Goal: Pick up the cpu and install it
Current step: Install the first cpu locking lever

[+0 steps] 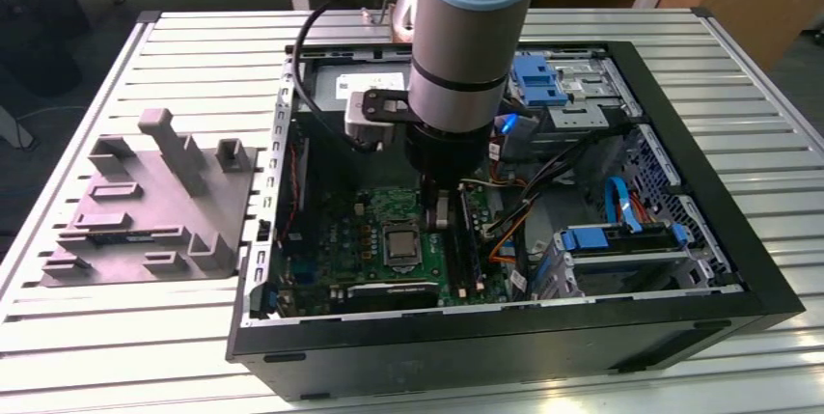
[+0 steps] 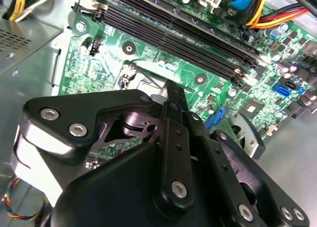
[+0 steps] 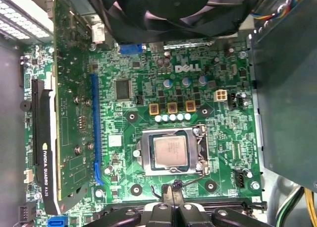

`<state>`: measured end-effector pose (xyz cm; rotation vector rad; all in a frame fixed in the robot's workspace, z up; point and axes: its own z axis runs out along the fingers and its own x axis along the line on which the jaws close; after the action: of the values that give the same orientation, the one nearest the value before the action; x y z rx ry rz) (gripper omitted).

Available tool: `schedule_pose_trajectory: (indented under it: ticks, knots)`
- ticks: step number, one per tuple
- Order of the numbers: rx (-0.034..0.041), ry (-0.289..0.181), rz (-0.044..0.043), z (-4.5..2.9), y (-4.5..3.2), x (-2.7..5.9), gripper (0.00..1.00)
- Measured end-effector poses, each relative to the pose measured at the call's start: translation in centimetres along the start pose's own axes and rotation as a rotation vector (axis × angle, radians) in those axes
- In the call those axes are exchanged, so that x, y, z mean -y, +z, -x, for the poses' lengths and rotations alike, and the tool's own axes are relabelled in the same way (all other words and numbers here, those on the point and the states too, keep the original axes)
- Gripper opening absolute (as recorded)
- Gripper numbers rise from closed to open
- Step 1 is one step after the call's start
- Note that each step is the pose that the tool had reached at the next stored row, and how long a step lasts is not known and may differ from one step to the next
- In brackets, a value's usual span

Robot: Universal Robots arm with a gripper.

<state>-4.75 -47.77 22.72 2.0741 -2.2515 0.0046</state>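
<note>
Gripper (image 2: 171, 95) linkage looms closest in the second wrist view, fingers pressed together on nothing.

Its tip hangs above the green motherboard (image 3: 218, 138) inside the open case (image 1: 721, 231), just beside the socket (image 3: 171, 151). The cpu (image 3: 170, 152) lies seated in that socket, apart from the gripper. A grey tray (image 1: 142, 211) rests outside the case.

The exterior view looks down from high and well back on the open computer case (image 1: 515, 192), the grey tray (image 1: 149, 207) and the slatted table (image 1: 154, 337). The first wrist view faces straight down, close over the green board (image 3: 163, 113). The second wrist view looks slantwise across that same board (image 2: 148, 53), past the gripper (image 2: 174, 95).
</note>
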Motion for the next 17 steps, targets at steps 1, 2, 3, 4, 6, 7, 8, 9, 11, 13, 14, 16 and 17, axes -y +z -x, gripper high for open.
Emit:
schedule_pose_trajectory:
  ticks: [1,2,3,4,6,7,8,9,11,13,14,16,17]
  knots:
    - [-0.0002,-0.004,-0.0002,-0.06,0.08,0.01,0.11]
    - [-0.0003,-0.007,-0.0005,-0.13,0.16,0.02,0.11]
    - [-0.0006,-0.011,-0.0006,-0.2,0.23,0.03,0.11]
    - [-0.0008,-0.015,-0.0009,-0.26,0.32,0.04,0.11]
    - [-0.001,-0.021,-0.0013,-0.33,0.56,0.06,0.11]
    - [-0.0013,-0.025,-0.0015,-0.34,0.73,0.07,0.11]
    - [-0.0017,-0.028,-0.0017,-0.34,0.9,0.08,0.11]
    - [-0.0022,-0.031,-0.0019,-0.34,1.03,0.09,0.11]
    - [-0.0029,-0.041,-0.0025,-0.46,1.13,0.1,0.11]
    - [-0.0034,-0.053,-0.0032,-0.58,1.19,0.11,0.11]
    - [-0.0036,-0.057,-0.0035,-0.64,1.22,0.12,0.11]
    - [-0.0039,-0.065,-0.004,-0.79,1.28,0.13,0.11]
    - [-0.0041,-0.067,-0.0043,-0.87,1.32,0.14,0.11]
